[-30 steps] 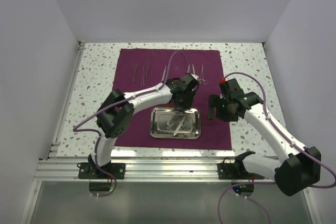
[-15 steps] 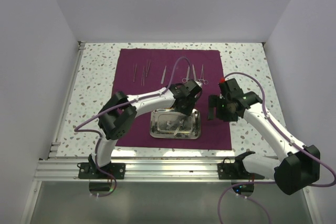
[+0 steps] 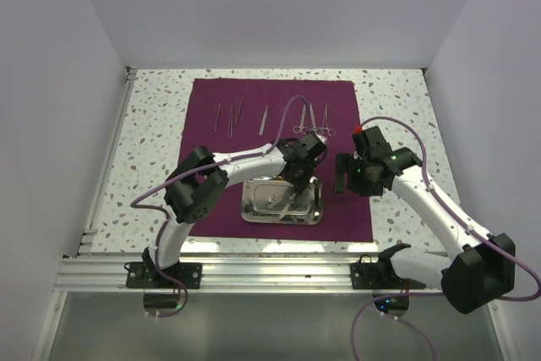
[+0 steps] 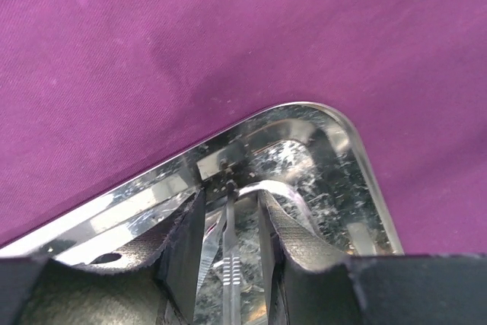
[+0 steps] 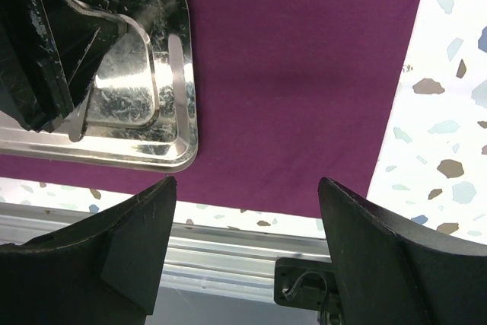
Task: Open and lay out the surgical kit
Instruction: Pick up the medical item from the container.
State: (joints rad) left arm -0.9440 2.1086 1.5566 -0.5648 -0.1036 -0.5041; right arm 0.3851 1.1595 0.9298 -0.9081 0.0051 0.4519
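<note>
The dark purple cloth (image 3: 203, 99) lies spread flat on the table. The shiny steel tray (image 3: 247, 200) sits on its near middle part. My left gripper (image 3: 297, 185) is down inside the tray's far right corner (image 4: 335, 123). It is open, with its jaws on either side of a thin ribbed silver instrument (image 4: 228, 264), and a gap shows on both sides. Another thin silver piece lies beside it in the tray. Several forceps and tweezers (image 3: 313, 117) lie in a row on the far part of the cloth. My right gripper (image 3: 342, 177) is open and empty above the cloth (image 5: 304, 74), right of the tray (image 5: 186, 112).
The speckled table (image 5: 449, 112) shows round the cloth. An aluminium rail (image 5: 228, 253) runs along the near edge. White walls enclose the left, right and back. The left gripper's black body (image 5: 46, 36) stands over the tray in the right wrist view.
My left gripper has come from just above the tray's far right corner toward me and down into the tray's right end. The right arm has stayed still.
</note>
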